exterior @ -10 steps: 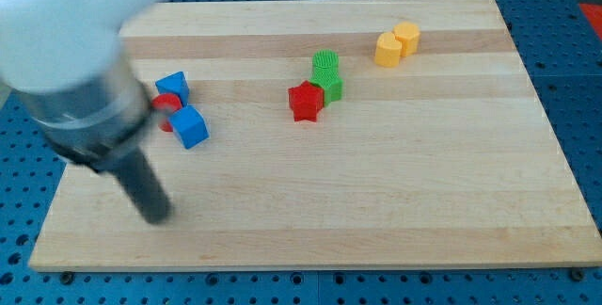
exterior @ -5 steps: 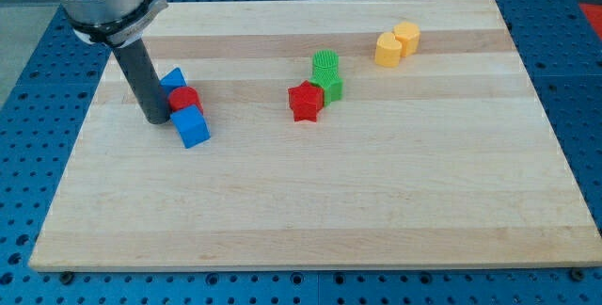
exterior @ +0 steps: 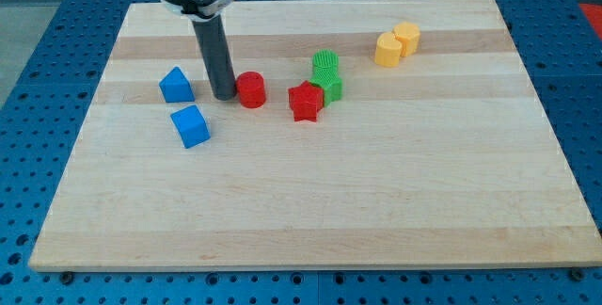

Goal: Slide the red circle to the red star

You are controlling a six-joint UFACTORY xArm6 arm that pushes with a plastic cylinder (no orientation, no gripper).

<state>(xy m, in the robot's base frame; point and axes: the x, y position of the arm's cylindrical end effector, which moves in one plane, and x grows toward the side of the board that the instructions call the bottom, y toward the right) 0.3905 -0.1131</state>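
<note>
Red circle (exterior: 251,90) has moved right, out from between blue blocks; my tip (exterior: 224,96) touches its left; red star (exterior: 305,102) near. No fingers, just a rod.

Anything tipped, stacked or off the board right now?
Nothing stands out. My tip sits just at the view's left of the red circle, the red star lies further right, and the blue, green and yellow blocks all rest flat on the wooden board.

No legible text or markings.
</note>
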